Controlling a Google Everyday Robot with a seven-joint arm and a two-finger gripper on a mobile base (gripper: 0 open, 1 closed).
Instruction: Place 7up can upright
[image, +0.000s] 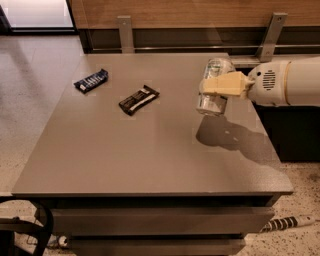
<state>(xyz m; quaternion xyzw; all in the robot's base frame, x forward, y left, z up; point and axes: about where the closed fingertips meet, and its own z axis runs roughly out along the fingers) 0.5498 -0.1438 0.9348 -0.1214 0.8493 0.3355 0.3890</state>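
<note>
The 7up can (213, 100) is a silvery can held nearly upright, tilted a little, above the right part of the grey table (125, 160). My gripper (220, 84) comes in from the right on a white arm and is shut on the can's middle, its cream fingers (227, 85) across the can's side. The can hangs a short way above the tabletop, and its shadow lies just below and to the right.
A dark snack bar (138, 99) lies near the table's middle left. A blue snack wrapper (91, 80) lies at the far left. A wooden wall with metal brackets (126, 33) stands behind the table. Tiled floor lies to the left.
</note>
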